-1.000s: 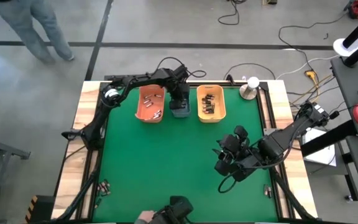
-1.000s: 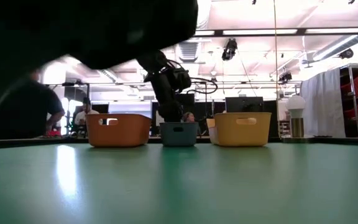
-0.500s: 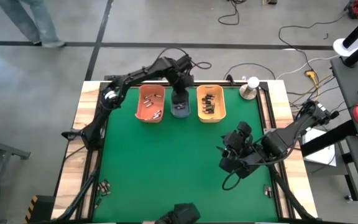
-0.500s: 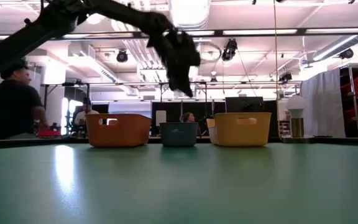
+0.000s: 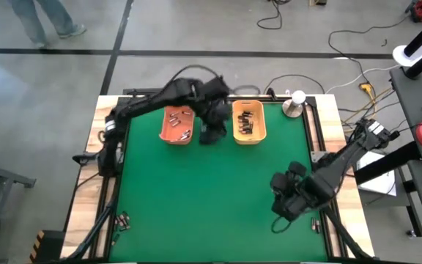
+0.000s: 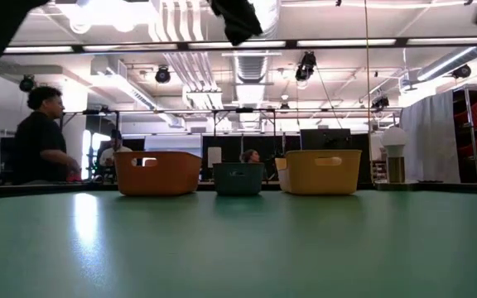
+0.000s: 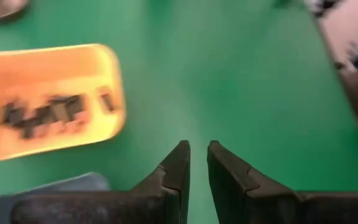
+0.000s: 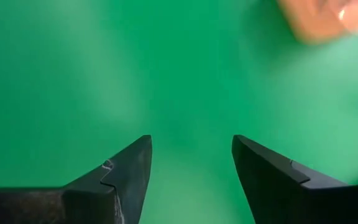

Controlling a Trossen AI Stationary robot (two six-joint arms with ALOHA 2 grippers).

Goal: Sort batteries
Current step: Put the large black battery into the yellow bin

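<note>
Two pincers empty: left pincer (image 7: 197, 155) nearly closed, right pincer (image 8: 191, 158) spread.

One camera looked straight down on my whole table (image 5: 196, 191). Another sat low, looking across it. Both saw the yellow bin (image 5: 248, 122). My wrist cameras looked down close at the green.
</note>
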